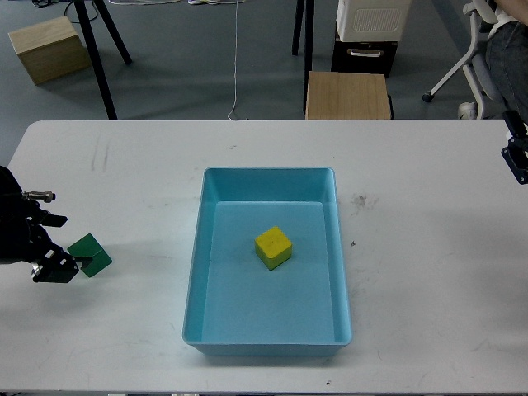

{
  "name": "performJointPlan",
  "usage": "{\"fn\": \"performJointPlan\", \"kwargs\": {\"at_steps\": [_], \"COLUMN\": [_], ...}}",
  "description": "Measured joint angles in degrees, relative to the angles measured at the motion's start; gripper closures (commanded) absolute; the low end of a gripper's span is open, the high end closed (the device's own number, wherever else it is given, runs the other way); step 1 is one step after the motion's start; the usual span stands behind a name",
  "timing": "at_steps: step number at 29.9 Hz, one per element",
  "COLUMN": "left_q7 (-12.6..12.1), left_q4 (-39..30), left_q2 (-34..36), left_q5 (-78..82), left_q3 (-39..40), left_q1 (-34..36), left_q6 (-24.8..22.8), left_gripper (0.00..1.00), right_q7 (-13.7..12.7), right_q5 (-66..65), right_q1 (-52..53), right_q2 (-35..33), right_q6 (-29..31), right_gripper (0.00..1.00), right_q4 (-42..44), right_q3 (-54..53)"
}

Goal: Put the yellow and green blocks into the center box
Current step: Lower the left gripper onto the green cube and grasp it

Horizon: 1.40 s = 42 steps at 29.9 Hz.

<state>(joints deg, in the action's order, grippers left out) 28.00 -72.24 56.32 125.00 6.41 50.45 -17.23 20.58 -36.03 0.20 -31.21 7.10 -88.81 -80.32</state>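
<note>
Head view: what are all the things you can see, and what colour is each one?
Tray: one, light blue, middle of the table.
Yellow block: one, inside the tray.
Green block: one, on the table, left of the tray.
Table: one, white.
Wooden boxes: two, tan, on the floor behind the table, far left and centre.
Left end effector: one, black, at the green block.
Right end effector: one, black, at the right edge; open or shut unclear.

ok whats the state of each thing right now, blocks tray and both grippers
yellow block: lying inside the tray, near its middle
green block: on the table left of the tray, tilted, at the left gripper's tip
blue tray: upright on the table
left gripper: at the green block, grasp unclear
right gripper: at the table's right edge, holding nothing visible
</note>
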Motion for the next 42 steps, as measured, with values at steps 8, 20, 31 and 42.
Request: {"fn": "performJointPlan", "kwargs": {"at_steps": [8,20,31,42], "left_q7": [0.0,-0.01,-0.01,0.01], "left_q4": [4.03,6.27,8.74,9.34], "left_q2": [-3.92,-6.68,-7.62,-6.77], "left_q5": [0.01,0.01,0.01,0.0], "left_q3": [-3.35,-3.86,-4.57,-4.05], "left_q1": [-0.08,0.0,-0.32,4.34], "left_q6": [0.44,0.63,3.46,5.04], "left_gripper": [0.01,0.36,0.75,0.87], "right_q7": [0.0,0.08,0.08,-0.05], "right_q5": [0.0,0.01,0.01,0.01], "right_q1": [-1.08,-1.35,-1.77,3.26], "right_q2": [0.0,0.1,0.19,-0.15], "right_q6": [-0.12,-0.16,-0.31,0.03], "right_gripper": [0.01,0.01,0.01,0.01], "right_q4": [0.03,0.04,0.04,-0.61], "right_q3": [-0.02,-0.67,-1.67,-6.7]}}
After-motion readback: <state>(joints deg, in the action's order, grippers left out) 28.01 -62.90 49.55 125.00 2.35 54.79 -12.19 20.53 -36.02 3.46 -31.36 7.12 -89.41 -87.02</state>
